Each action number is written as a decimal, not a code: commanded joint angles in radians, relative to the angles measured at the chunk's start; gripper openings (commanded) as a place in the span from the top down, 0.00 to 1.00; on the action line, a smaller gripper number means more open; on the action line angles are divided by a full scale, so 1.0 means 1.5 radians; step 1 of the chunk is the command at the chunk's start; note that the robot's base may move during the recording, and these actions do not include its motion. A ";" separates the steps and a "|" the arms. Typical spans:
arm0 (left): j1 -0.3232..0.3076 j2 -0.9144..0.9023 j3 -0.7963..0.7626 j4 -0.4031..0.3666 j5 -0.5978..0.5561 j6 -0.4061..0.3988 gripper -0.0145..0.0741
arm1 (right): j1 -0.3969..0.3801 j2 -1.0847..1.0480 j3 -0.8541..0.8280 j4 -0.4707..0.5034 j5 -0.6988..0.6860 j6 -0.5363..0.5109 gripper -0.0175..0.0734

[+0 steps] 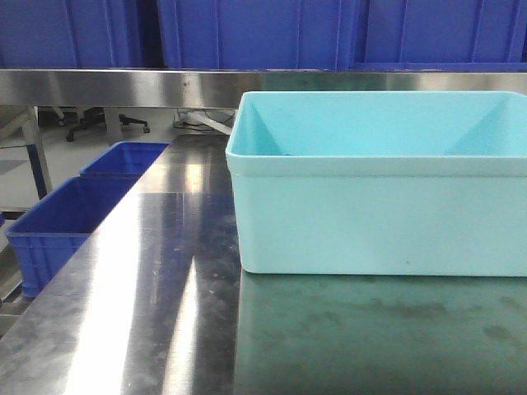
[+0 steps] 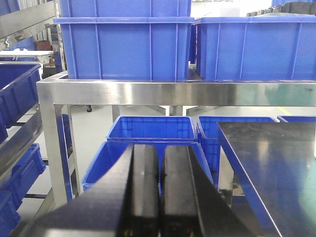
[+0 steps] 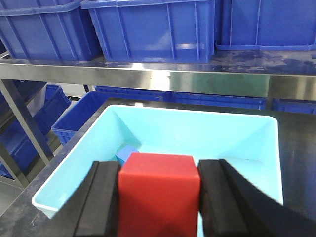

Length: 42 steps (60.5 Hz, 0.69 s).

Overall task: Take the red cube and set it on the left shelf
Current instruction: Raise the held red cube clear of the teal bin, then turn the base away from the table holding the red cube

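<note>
The left pincer (image 2: 161,158) reaches out level past the left edge of the dark polished steel bench (image 2: 266,163). It points toward the stainless steel shelf (image 2: 148,93) and the dark blue plastic crates (image 2: 123,44) standing on it. Its two black fingers (image 2: 144,187) lie almost together, with only a thin slit between them and nothing held. They cover part of the blue floor crates (image 2: 150,129) below the shelf, and the arm behind them is out of frame.

In the front view neither arm shows. The light cyan rectangular plastic bin (image 1: 379,214) stands on the bench, cut off at the right edge, and its near wall hides its floor.

The right pincer (image 3: 159,197) tilts slightly downward from the near side of the cyan bin. It is clamped on the red cube (image 3: 159,185), with one black pad (image 3: 106,197) pressed to the cube's left face and the other to its right. The cube seems to hang clear of the bin, over its near rim, though its height cannot be judged from this angle. Its lower part runs off the bottom of the frame. A small light blue block (image 3: 127,154) lies inside the bin, half hidden behind the cube's upper left corner. The cube and pads also hide much of the bin floor.
</note>
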State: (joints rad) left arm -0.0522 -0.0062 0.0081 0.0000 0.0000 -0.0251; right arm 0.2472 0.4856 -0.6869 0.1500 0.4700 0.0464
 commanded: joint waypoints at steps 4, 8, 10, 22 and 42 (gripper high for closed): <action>0.000 -0.010 0.016 0.000 -0.055 0.000 0.72 | -0.003 0.002 -0.017 -0.003 -0.053 -0.005 0.77; 0.000 -0.010 0.016 0.000 -0.055 0.000 0.72 | -0.003 0.002 -0.017 -0.003 -0.053 -0.005 0.77; 0.000 -0.010 0.016 0.000 -0.055 0.000 0.72 | -0.003 0.002 -0.017 -0.003 -0.053 -0.005 0.77; 0.000 -0.010 0.016 0.000 -0.055 0.000 0.72 | -0.003 0.002 -0.017 -0.003 -0.053 -0.005 0.77; 0.000 -0.010 0.016 0.000 -0.055 0.000 0.72 | -0.003 0.002 -0.017 -0.003 -0.053 -0.005 0.77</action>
State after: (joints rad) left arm -0.0522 -0.0062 0.0081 0.0000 0.0000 -0.0251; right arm 0.2472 0.4856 -0.6869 0.1500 0.4745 0.0464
